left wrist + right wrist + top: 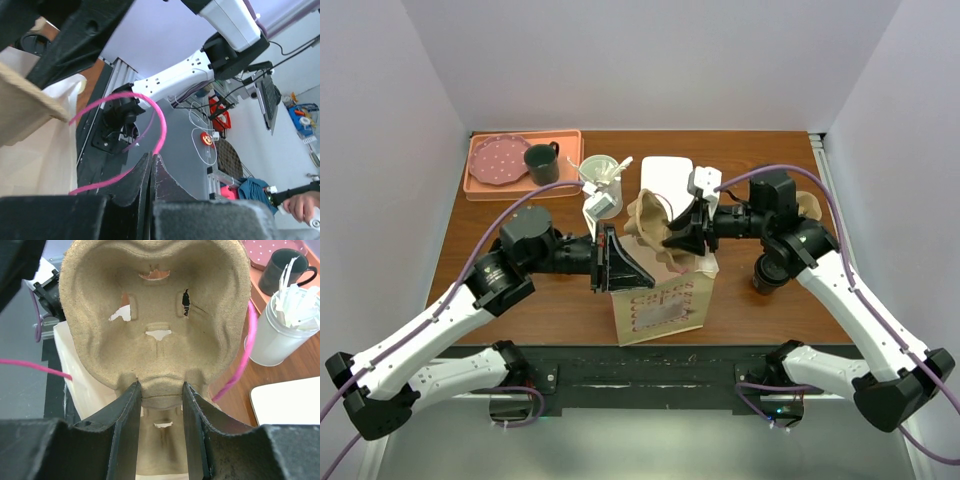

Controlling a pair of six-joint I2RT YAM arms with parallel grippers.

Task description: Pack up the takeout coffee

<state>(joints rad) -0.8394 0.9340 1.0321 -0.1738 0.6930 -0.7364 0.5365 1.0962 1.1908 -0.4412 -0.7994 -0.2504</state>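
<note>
**Over the bag mouth: pulp carrier being held in the right jaws**

At the near middle of the wooden table (550, 300) a paper bag (660, 310) is standing upright; it is showing a pale front with reddish print and thin pink handles.

The cup carrier (160, 315) is hanging over the open top of the bag, tilted on edge, its far part rising above the rim; whether its lower end is touching the bag I cannot tell. It is looking like tan moulded pulp, rough and fibrous, with rounded lobes, deep cup wells and small slots torn through the wall; wood and white paper are showing through those slots.

The right gripper (160, 390) is reaching in from the right; its jaws are standing partly apart and pinching a raised ridge of the carrier between them.

The left gripper (151, 165) is sitting at the bag's left top edge; its jaws are pressing flat together, and a pink handle (162, 122) is running into the seam between them, so it is appearing to grip that cord.

Nearby: a dark cup (768, 272) is standing right of the bag; a clear cup (600, 175) of white sticks is sitting behind it; a dark mug (540, 162) and a dotted pink plate (498, 160) are resting on a pink tray (480, 188) at the far left.
</note>
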